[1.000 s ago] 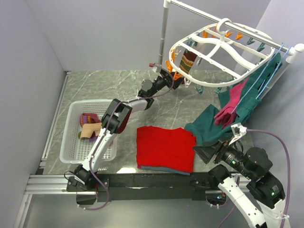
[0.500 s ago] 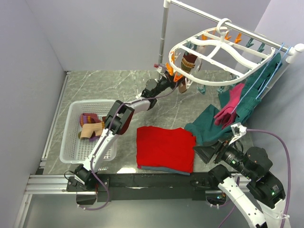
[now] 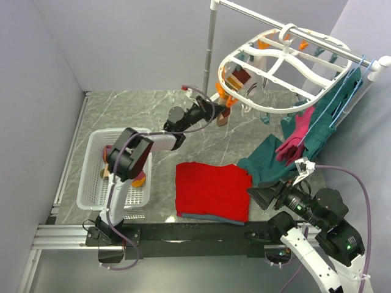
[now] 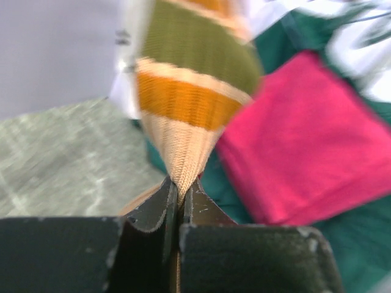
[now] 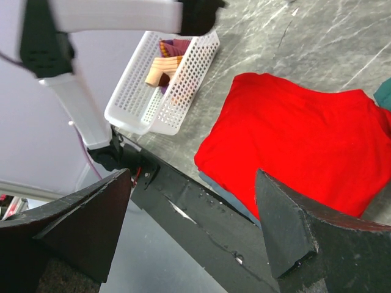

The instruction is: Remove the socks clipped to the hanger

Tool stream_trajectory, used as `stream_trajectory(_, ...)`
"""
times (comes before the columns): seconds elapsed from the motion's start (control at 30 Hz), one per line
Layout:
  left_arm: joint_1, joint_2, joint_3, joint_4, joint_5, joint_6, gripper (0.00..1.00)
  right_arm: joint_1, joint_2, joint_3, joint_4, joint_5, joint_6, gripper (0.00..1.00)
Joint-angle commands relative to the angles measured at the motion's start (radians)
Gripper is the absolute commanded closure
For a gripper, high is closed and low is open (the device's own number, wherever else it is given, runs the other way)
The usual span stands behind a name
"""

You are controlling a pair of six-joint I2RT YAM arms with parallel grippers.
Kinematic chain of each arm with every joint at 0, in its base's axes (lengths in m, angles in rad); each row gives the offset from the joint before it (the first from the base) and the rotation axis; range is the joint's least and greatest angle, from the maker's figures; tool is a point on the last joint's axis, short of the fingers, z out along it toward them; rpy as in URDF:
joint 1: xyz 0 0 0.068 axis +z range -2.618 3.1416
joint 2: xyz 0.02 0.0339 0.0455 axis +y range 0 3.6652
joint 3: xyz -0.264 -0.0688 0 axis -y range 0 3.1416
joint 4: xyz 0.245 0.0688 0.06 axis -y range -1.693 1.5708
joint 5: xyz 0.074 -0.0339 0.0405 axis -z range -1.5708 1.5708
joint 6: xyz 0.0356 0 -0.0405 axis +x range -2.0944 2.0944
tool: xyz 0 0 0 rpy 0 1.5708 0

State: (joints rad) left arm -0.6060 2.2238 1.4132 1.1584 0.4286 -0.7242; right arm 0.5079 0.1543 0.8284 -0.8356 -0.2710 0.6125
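Tan sock (image 4: 189, 104) with orange and olive stripes hangs under the white hanger (image 3: 278, 61). It is pinched partway along between the left fingers (image 4: 149, 213), which are clamped tight on the fabric. Hanger hooks on a rail above the far right of the counter (image 3: 140, 110). More socks (image 5: 165, 61) lie in the white basket (image 3: 91, 177) at left. Right fingers (image 5: 287, 226) are spread wide, holding nothing, just beside the red cloth (image 3: 212, 189).

Robot lab cell: bare grey walls (image 3: 122, 43), aluminium rail (image 3: 61, 237), marble-pattern tabletop (image 3: 140, 110).
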Motion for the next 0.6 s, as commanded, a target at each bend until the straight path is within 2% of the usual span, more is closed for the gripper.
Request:
stream_trajectory(0.0,0.002,-0.188,-0.135,0.129,0.059,-0.060,0.99,0.003,-0.004,-0.002,0.056,-0.010,0.003,0.12)
stream_trajectory(0.17,-0.005,-0.300,-0.227,0.101,0.096,-0.081,0.99,0.004,0.008,0.015,0.058,0.000,-0.010,0.12)
stream_trajectory(0.57,-0.098,-0.650,-0.471,-0.150,0.021,0.094,0.99,0.004,0.082,0.052,0.090,0.001,-0.054,0.12)
